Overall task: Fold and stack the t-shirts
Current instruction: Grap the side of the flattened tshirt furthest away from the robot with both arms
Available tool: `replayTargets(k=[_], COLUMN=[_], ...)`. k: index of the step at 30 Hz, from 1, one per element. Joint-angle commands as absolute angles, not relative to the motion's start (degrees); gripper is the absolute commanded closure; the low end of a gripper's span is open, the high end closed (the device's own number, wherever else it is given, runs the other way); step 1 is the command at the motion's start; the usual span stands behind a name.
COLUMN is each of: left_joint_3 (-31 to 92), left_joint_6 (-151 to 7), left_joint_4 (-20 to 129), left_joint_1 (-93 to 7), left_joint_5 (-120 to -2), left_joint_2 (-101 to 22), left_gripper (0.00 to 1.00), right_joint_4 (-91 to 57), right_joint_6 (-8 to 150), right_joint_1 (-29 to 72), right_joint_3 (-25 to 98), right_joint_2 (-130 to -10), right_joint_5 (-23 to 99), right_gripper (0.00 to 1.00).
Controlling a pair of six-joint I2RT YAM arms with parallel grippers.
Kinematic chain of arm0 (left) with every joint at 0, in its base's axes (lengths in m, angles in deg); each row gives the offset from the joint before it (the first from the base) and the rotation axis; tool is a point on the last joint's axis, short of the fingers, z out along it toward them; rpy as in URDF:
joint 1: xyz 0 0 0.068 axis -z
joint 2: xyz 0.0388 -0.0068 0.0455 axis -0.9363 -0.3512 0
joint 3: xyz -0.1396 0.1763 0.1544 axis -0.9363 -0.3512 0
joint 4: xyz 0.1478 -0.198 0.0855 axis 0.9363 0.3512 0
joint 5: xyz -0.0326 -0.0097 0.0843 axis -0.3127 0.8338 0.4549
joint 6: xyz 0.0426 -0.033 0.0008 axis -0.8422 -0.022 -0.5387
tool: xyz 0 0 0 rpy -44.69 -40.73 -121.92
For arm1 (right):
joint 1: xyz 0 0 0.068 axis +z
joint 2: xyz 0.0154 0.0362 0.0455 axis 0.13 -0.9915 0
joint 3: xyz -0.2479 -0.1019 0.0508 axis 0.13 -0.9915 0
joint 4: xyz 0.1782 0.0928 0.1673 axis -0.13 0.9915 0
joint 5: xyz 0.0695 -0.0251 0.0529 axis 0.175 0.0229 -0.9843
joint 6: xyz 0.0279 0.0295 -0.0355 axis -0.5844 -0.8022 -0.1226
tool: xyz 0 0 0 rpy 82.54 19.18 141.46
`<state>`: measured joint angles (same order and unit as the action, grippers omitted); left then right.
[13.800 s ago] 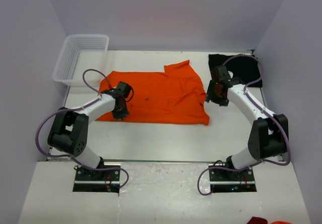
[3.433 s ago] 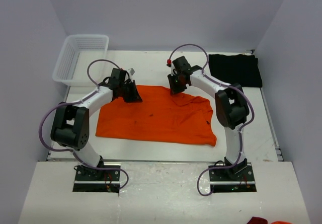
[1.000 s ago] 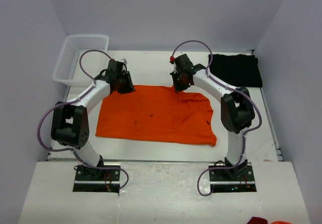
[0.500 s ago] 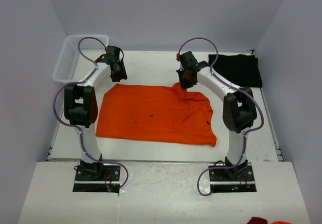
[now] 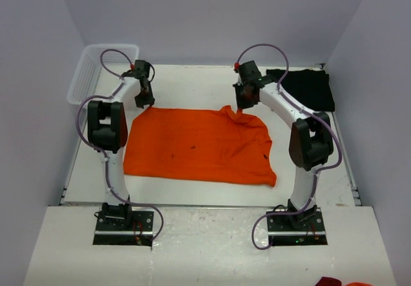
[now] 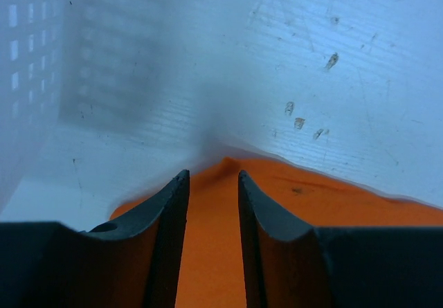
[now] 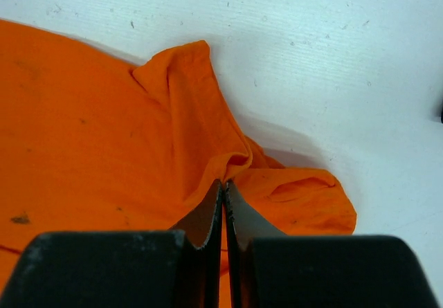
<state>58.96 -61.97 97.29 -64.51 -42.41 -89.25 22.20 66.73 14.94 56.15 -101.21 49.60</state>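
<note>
The orange t-shirt (image 5: 199,146) lies spread flat in the middle of the table. The black t-shirt (image 5: 307,88) lies folded at the far right. My left gripper (image 5: 145,99) hangs over the orange shirt's far left corner. In the left wrist view the gripper (image 6: 211,175) is open, and the orange cloth (image 6: 332,204) lies flat below the gap. My right gripper (image 5: 242,103) is at the shirt's far right part. In the right wrist view it (image 7: 223,182) is shut on a raised fold of the orange shirt (image 7: 90,128).
A white mesh basket (image 5: 96,74) stands at the far left corner, close to my left gripper, and shows blurred in the left wrist view (image 6: 21,45). Bare white table (image 5: 192,83) lies between the two grippers. Grey walls enclose the table on three sides.
Both arms have reached farther toward the back wall. The left gripper has come over the shirt's far left corner. The shirt's far right fold now lies nearer the front.
</note>
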Motion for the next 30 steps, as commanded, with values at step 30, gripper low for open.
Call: replayTargets(k=[30], left_joint_3=[34.97], left_joint_6=[-52.51], left_joint_4=[87.66], left_joint_1=[-48.36], left_joint_5=[-34.50], left_joint_2=[-69.76], left_gripper=[1.00], right_joint_4=[20.16], right_joint_6=[66.86], right_joint_1=[13.71], right_joint_3=[56.12], right_joint_2=[-98.32], right_joint_5=[44.42], right_gripper=[1.00])
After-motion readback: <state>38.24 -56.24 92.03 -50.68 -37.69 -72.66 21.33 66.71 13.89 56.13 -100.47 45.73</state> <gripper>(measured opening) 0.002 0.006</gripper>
